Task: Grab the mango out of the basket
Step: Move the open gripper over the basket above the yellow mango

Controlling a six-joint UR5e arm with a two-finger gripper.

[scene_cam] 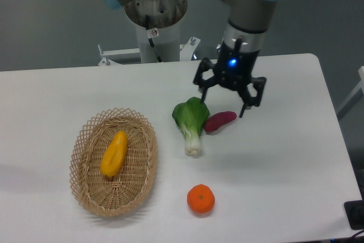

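The basket is tan woven wicker with an open lattice rim. The mango has a smooth, slightly glossy yellow-orange skin. The worktop is a smooth, matt white surface. The claw is black with a matt finish. The orange has a finely dimpled skin.

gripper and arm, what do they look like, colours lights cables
The gripper is black, with two thin angular linkage fingers and a small blue light glowing on its body. Above it sits a silver-grey metal wrist. The arm is grey metal tubing with light blue joint caps. A thin cable runs down the white pedestal, which carries a small sticker.
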